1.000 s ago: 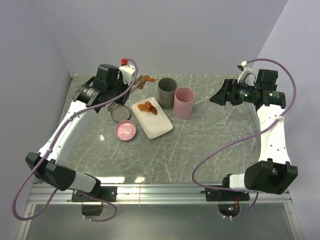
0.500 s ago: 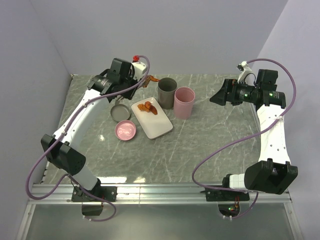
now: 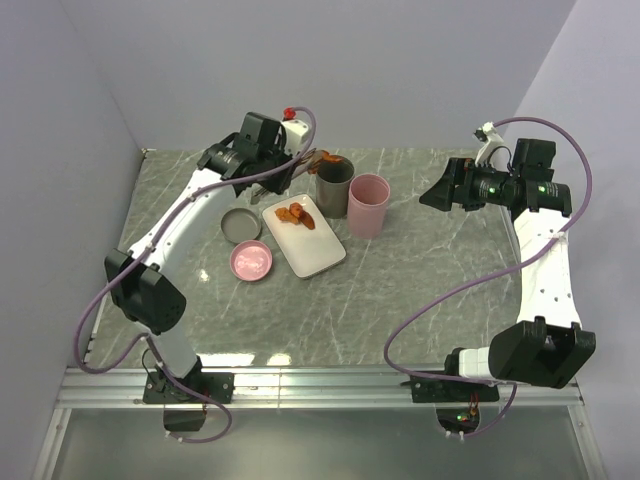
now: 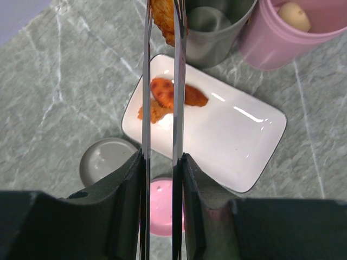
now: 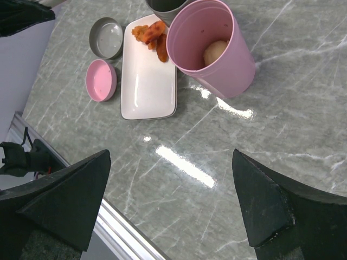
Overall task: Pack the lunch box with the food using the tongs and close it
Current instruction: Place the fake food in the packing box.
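Round dark grey lid (image 5: 106,37): flat on the grey marbled tabletop (image 3: 300,320), just beside the flat white rectangular tray (image 4: 238,135); hollow side up as far as I can tell. I judge it light and rigid, best taken by the rim when it is time to close
Small round pink lid (image 5: 101,79): beside the grey one, no part of my job
Left hand (image 4: 160,173): clamped on the long slim silver metal tongs (image 4: 146,97), low on their arms, squeezing them almost parallel
Tongs: springy and slick, I reckon; my squeeze alone keeps the tips pinched, so any slackening should let them spread
Held orange-brown fried piece (image 4: 164,19): nipped between the tong tips, just beside the rim of the dark grey cylindrical lunch box (image 4: 217,38), not clearly over its mouth. It looks glossy and irregular, likely to slide or pivot if jolted
Tray: mostly bare
Remaining fried pieces (image 4: 176,95): bunched at the tray's far end; small and light, so I'd pinch each across its middle
Lunch box: upright and open; I cannot make out its contents
Pink cylindrical canister (image 5: 211,54): upright and open, close beside the lunch box, with a pale rounded thing (image 5: 217,53) inside
Right hand (image 5: 169,160): fingers wide apart with nothing between them, hanging well off to the right
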### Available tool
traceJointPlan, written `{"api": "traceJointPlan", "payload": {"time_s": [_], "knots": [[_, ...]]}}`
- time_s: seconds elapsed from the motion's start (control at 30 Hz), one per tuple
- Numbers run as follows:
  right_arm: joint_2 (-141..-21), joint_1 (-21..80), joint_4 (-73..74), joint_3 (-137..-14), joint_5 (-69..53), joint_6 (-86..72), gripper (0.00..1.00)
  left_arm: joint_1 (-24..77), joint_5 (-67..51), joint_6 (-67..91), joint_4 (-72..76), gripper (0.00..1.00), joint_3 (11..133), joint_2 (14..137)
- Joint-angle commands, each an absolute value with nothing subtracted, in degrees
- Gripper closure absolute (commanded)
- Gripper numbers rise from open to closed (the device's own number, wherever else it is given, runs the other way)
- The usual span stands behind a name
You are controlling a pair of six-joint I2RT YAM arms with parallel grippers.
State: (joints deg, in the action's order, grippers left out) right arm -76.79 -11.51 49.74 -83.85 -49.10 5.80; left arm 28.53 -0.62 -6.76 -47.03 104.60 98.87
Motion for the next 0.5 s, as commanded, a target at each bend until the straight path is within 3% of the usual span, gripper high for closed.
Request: {"api": "traceJointPlan", "payload": {"time_s": [0.0, 0.47], "knots": [[-77.08, -11.95, 48.60, -83.85, -49.22, 6.06, 0.00, 28.74, -4.21, -4.57, -42.45, 0.96, 109.07, 99.84], [-77.34, -11.87, 48.69, -83.94, -48.96, 6.06, 0.00, 28.74, -7.47, -2.64, -40.17, 0.93, 111.45, 105.03]]}}
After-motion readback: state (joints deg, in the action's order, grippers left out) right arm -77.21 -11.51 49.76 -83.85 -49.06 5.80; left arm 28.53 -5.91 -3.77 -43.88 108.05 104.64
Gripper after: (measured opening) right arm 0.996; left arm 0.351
